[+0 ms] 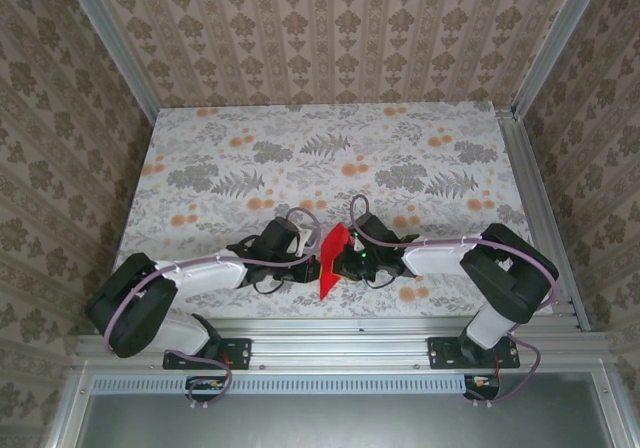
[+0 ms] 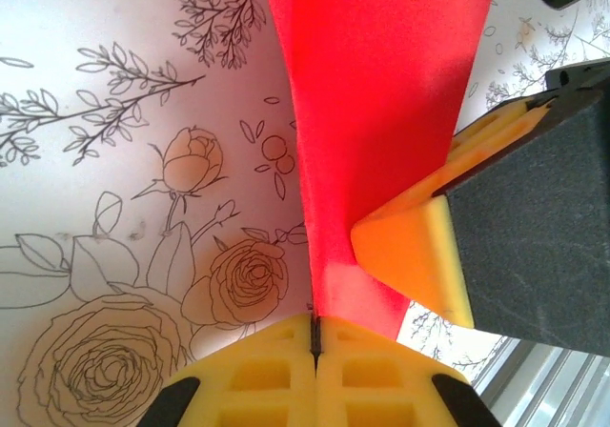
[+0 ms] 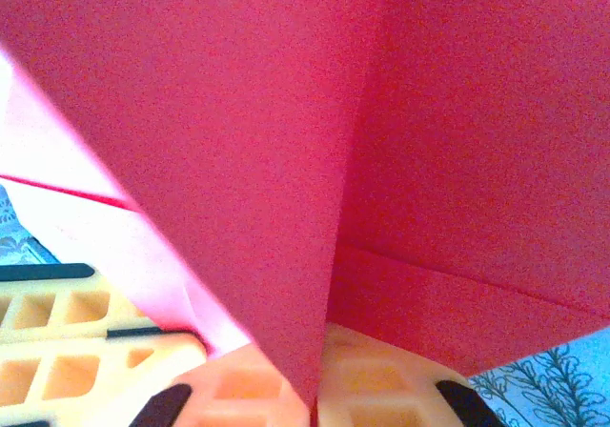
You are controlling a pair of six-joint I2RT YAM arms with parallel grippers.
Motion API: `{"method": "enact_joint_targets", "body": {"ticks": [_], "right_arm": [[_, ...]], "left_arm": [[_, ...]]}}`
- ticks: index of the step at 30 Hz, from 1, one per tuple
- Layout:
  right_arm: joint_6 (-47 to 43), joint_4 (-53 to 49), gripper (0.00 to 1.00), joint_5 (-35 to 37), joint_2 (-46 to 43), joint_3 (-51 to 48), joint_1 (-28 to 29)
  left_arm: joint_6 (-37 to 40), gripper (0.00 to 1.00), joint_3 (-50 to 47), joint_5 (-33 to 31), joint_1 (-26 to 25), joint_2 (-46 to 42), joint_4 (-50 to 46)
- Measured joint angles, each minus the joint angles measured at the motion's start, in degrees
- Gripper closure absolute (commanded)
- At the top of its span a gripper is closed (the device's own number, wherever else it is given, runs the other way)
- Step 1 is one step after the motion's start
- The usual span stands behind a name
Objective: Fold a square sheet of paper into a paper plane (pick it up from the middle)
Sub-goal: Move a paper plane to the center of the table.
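Both arms reach low and bend inward to centre. Left gripper (image 1: 311,264) and right gripper (image 1: 344,263) meet tip to tip, jaws of each pinched on folded paper (image 1: 335,246).

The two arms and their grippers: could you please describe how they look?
Both the left arm and the right arm have white links between bulky black joint housings, with a lilac cable looping along each. The left gripper and the right gripper carry yellow plastic fingers moulded with square pockets, on black mounts.
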Motion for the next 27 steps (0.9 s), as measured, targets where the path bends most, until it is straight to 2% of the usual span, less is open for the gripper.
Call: {"method": "enact_joint_targets", "body": {"ticks": [3, 8, 14, 21, 23, 27], "right_arm": [[-0.72, -1.92, 0.98, 0.74, 0.00, 1.03, 0.17], [-4.96, -10.10, 1.00, 3.30, -0.44, 5.11, -0.02], [-14.93, -24.28, 0.98, 5.46, 0.09, 14.80, -3.13], [-27.02, -40.06, 0.93, 7.06, 7.61, 29.18, -6.99], [-29.57, -43.69, 0.91, 7.45, 10.75, 33.09, -7.63], [-32.94, -48.13, 0.87, 8.70, 15.56, 38.01, -8.04]], "left_arm": [[-0.44, 0.87, -0.31, 0.00, 0.07, 0.00, 0.57], [-0.83, 0.71, -0.48, 0.15, 0.81, -0.11, 0.59], [-0.79, 0.63, -0.48, 0.42, 2.75, -3.89, -0.70], [0.17, 0.54, -0.48, 0.87, 6.49, -9.18, -4.15], [0.79, 0.49, -0.48, 1.16, 7.78, -10.60, -5.75], [1.60, 0.48, -0.48, 1.64, 10.03, -13.62, -8.37]]}}
